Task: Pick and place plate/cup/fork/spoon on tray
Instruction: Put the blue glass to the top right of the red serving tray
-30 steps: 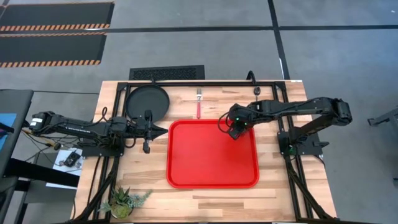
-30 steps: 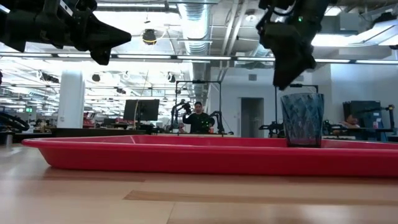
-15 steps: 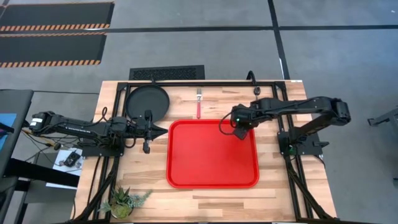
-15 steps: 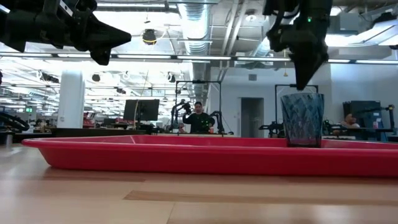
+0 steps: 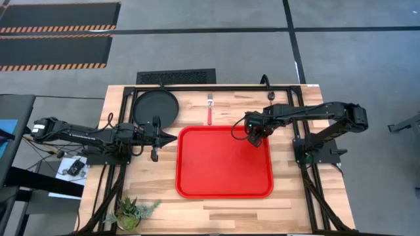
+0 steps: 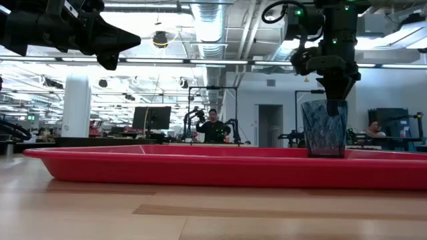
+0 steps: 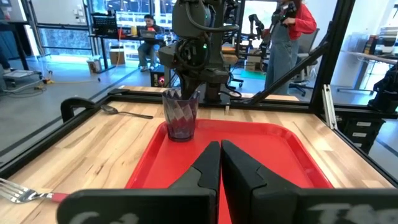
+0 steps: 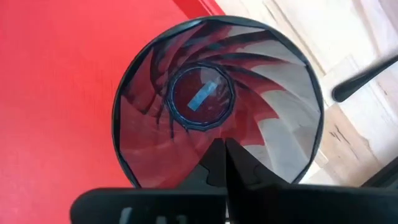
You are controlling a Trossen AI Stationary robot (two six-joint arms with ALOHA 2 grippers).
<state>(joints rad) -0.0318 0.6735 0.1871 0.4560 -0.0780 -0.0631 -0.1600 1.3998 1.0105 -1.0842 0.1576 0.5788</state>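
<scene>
The dark see-through cup (image 6: 325,130) stands upright on its base in the far right corner of the red tray (image 5: 223,177). My right gripper (image 8: 219,149) is shut and points down, its tips at the cup's mouth (image 7: 181,93). In the high view it hides the cup. My left gripper (image 5: 172,137) is shut and hovers level just left of the tray. The black plate (image 5: 155,107) lies flat at the far left. The red-handled fork (image 5: 210,111) lies beyond the tray's far rim, and the spoon (image 7: 124,113) lies on the wood at the far right. My right gripper comes at the cup from above with shut fingers (image 6: 337,93). Their tips are level with the rim, over the cup's opening. I cannot tell whether they touch the rim or inner wall. The cup stands upright on the tray.
A small potted plant (image 5: 131,211) stands at the near left corner of the table. A black frame (image 5: 216,86) runs along the far edge and both sides. Most of the tray's floor (image 7: 280,149) is bare. People stand in the room beyond.
My right gripper has shut its fingers. It has moved a little toward the table's right edge and down until its tips are at the cup's mouth. The cup has stayed where it was on the tray.
</scene>
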